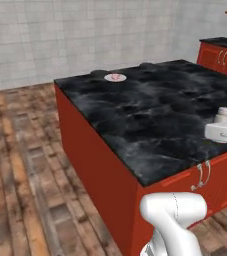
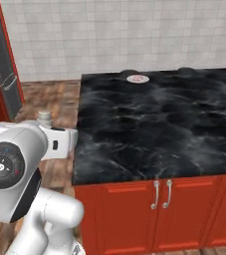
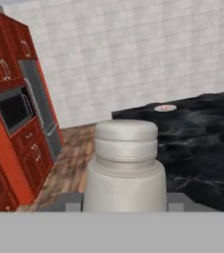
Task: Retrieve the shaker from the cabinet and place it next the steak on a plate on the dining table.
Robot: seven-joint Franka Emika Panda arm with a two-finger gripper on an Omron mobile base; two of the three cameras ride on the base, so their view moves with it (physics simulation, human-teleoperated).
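The small grey shaker (image 3: 125,163) with its lighter rounded cap stands upright between my fingers, and my gripper (image 3: 125,198) is shut on its lower body. From the left base view the shaker (image 1: 224,114) pokes up from the white hand over the near right part of the dining table (image 1: 150,115). From the right base view the shaker (image 2: 45,117) hangs just off the table's left edge (image 2: 82,144). The white plate (image 1: 115,77) with the pinkish steak (image 2: 137,78) lies at the far side of the black marble top. Red upper cabinets (image 3: 5,54) with curved handles stand at left; which is the task's cabinet is unclear.
A tall steel appliance column (image 2: 5,64) and a built-in microwave (image 3: 12,108) stand among red cabinets on the left. More red base cabinets (image 1: 220,57) sit beyond the table at right. Wooden floor (image 1: 25,165) runs along the table's left side.
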